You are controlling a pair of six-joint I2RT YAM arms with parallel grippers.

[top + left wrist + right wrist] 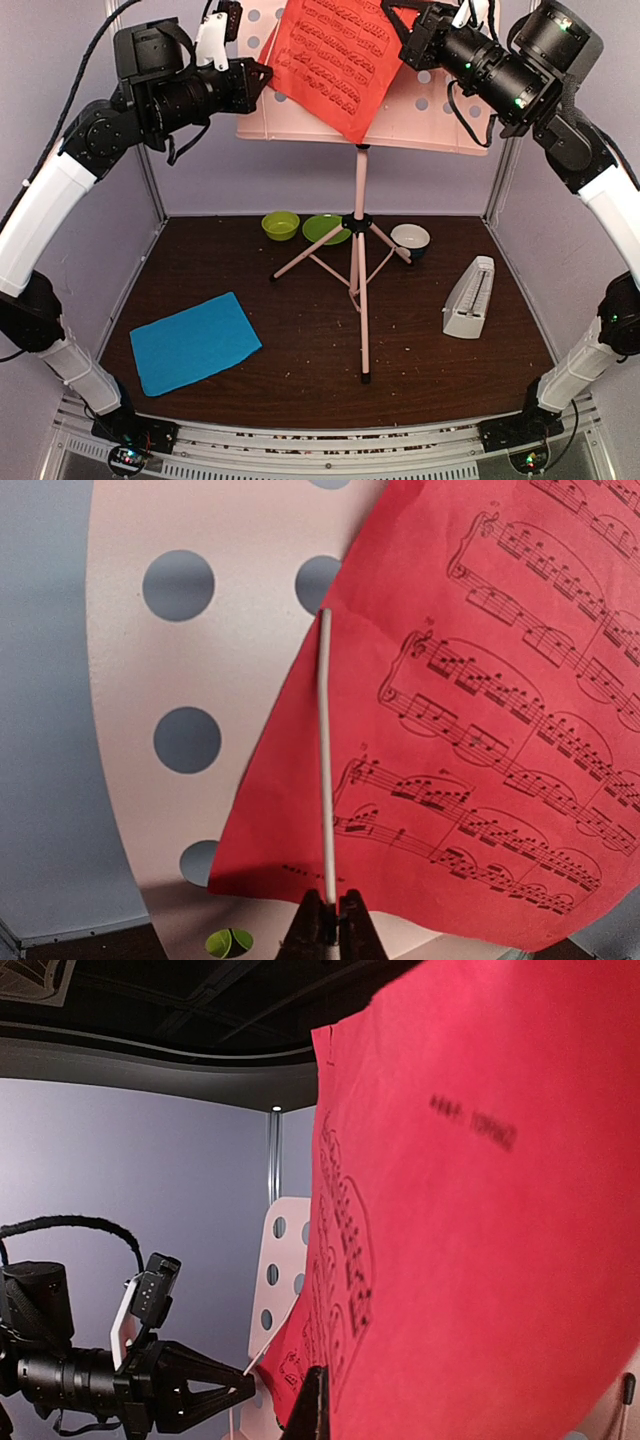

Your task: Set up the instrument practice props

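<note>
The pale pink perforated music stand (440, 112) stands on its tripod at mid-table. My right gripper (397, 24) is shut on the top corner of the red sheet-music page (330, 50) and holds it tilted against the stand's desk. In the right wrist view the page (480, 1240) fills the right of the frame and hides one finger of that gripper (318, 1405). My left gripper (262, 72) is shut on a thin white wire (325, 760) that lies across the red page (480, 730). The cyan page (195, 342) lies flat at front left. The white metronome (470, 298) stands at right.
Two lime-green dishes (281, 225) (325, 229) and a small white-and-dark bowl (411, 238) sit behind the tripod legs (362, 300). Grey walls and metal posts enclose the table on three sides. Both arms are raised high near the stand's desk (230, 660).
</note>
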